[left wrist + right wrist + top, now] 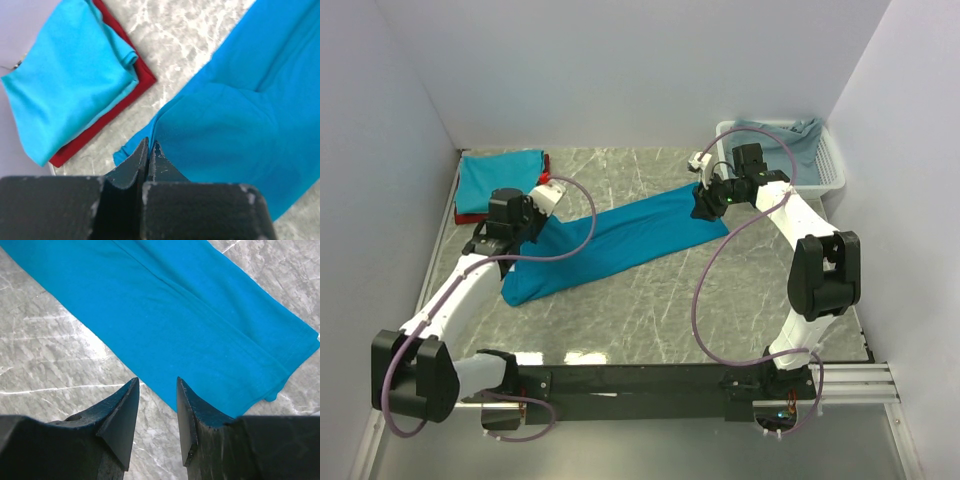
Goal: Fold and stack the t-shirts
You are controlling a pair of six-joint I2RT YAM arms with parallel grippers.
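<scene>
Top external view: we see the spread t-shirt [610, 240] lying diagonally. Left gripper [150, 146] clamped shut on its near left end. Right gripper [157, 382] parted over its right end. Folded stack [498, 180], teal on red, beyond its left end.

A long teal t-shirt [620, 235] lies slantwise on the marble table [650, 310], from 8 to 2 o'clock. The left gripper [498, 243] and the right gripper [705, 205] sit at its two ends. At 10 o'clock, a folded teal t-shirt [498, 180] rests on a dark red t-shirt [470, 217].
</scene>
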